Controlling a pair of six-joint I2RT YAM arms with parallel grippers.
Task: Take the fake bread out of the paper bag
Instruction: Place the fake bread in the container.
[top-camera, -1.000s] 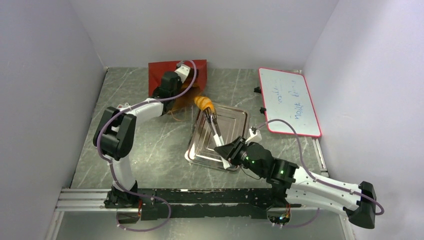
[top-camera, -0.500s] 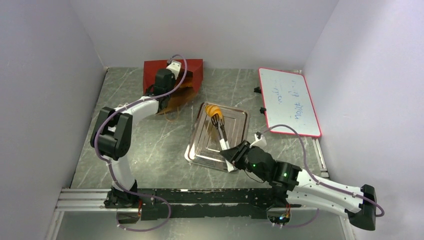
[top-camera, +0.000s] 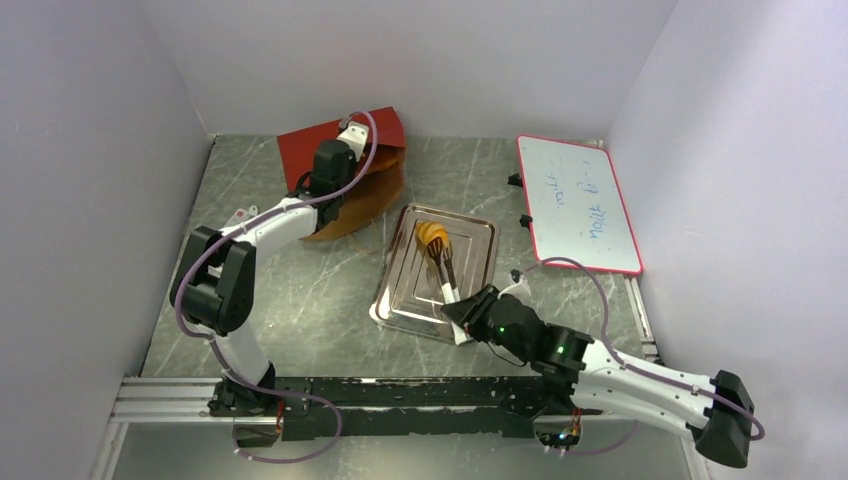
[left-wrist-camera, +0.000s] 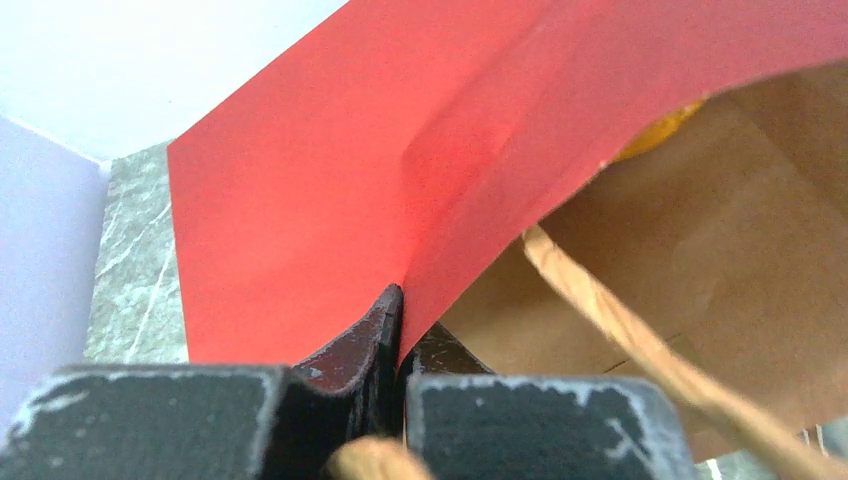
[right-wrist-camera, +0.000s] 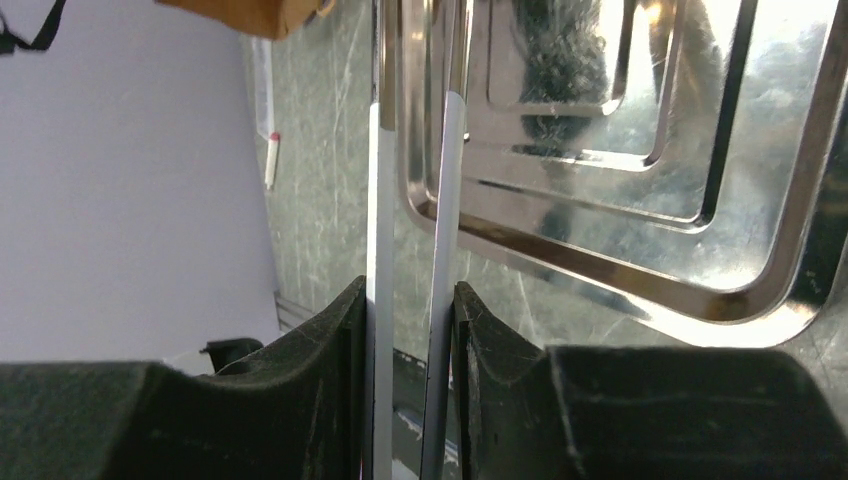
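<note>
Tabletop first: grey marble-look slab (top-camera: 300, 290), pale walls on three sides; at its back left, rust-red paper shopping bag (top-camera: 305, 150) with brown kraft lining, lying tilted, mouth gaping toward the middle, top flap lifted; off to the right, well apart, red-framed whiteboard (top-camera: 580, 205) with scribbles too small to read; between the two, rectangular silver metal tray (top-camera: 475, 255) with stepped ridges, just beside the bag's mouth; touching or not, can't tell; left gripper (left-wrist-camera: 400, 310) at the bag's mouth, black fingers pressed together on the red edge of the paper, tan twisted-cord handle (left-wrist-camera: 620, 320) looping right past them; right gripper (right-wrist-camera: 408, 300) down at the tray's near edge, fingers squeezing the two arms of white-handled tongs (top-camera: 447, 280) with black tips; tongs reaching across the tray, tips clamped on one glossy golden-orange ridged toy pastry (top-camera: 432, 235) at the tray's far end; resting on the metal or held just above, can't tell; one more bit of orange pastry (left-wrist-camera: 655, 135) peeking out deep inside the bag, mostly hidden behind the red flap.
</note>
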